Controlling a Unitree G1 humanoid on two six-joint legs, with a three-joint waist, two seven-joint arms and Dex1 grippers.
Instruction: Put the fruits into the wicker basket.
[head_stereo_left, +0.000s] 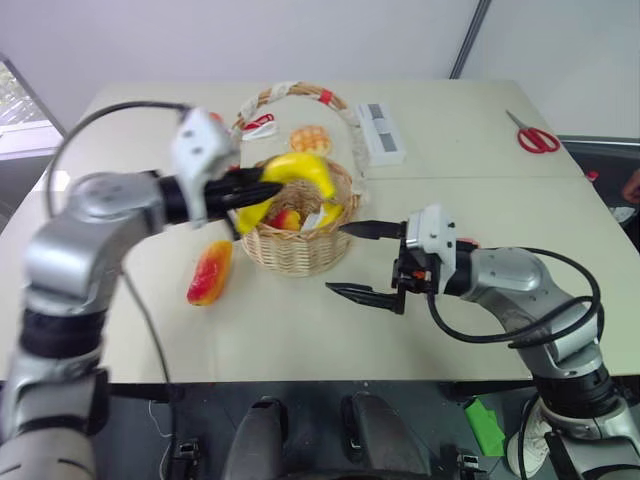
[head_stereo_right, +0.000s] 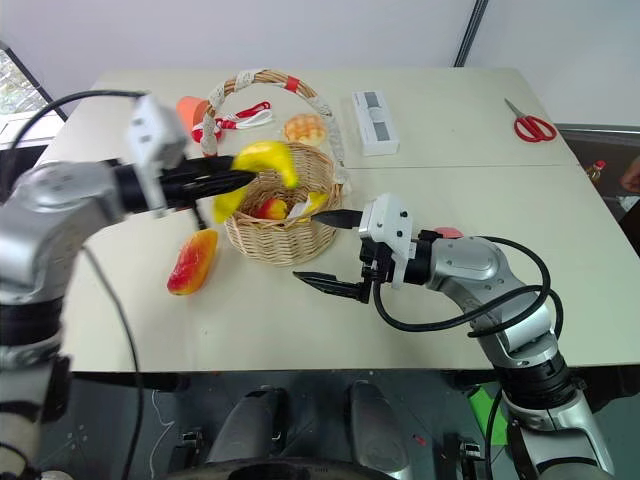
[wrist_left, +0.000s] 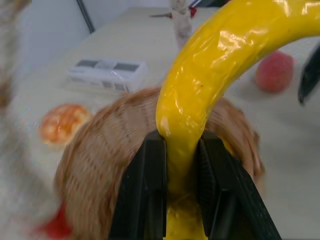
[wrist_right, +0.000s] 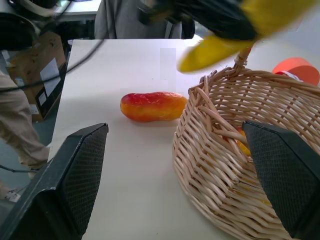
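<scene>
Banana was pinched near one end by left gripper over basket; glossy, rigid, probably light and slippery. Right gripper was spread, empty.

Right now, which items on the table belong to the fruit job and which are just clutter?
Job: banana held by left gripper over wicker basket; mango on the table beside it; peach; fruit already in the basket.

Clutter: bread bun, white box, red scissors, orange cup.
</scene>
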